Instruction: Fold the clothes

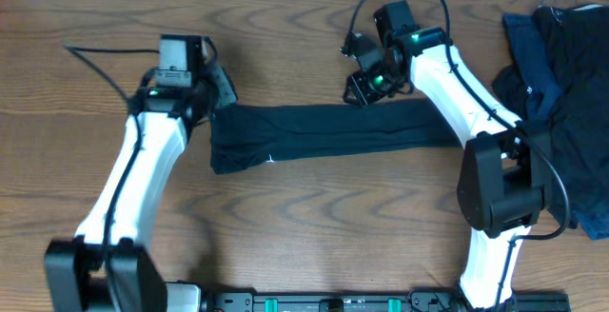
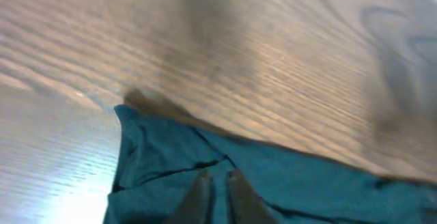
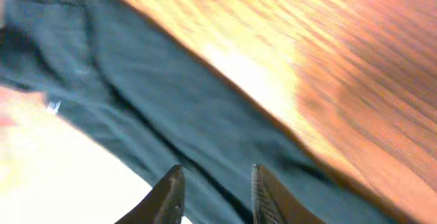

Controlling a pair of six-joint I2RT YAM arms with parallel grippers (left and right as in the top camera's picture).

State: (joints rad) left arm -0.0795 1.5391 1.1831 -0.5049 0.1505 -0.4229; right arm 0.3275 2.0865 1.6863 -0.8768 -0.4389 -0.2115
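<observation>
One of the clothes, a dark navy garment (image 1: 324,131), lies folded into a long strip across the middle of the table, a small white mark (image 1: 271,158) on its front edge. My left gripper (image 1: 215,91) sits at the strip's upper left corner. In the left wrist view it (image 2: 217,177) is shut, with the fabric (image 2: 307,183) creasing in toward its tips. My right gripper (image 1: 365,86) hovers at the strip's upper edge. It (image 3: 215,177) stands open just above the fabric (image 3: 136,80) with nothing between its fingers. More dark clothes (image 1: 561,93) lie heaped at the right.
The wooden table (image 1: 314,236) shows bare wood in front of and behind the strip. The heap at the right reaches the table's right edge and lies beside the right arm's elbow. A black rail (image 1: 362,302) runs along the front edge.
</observation>
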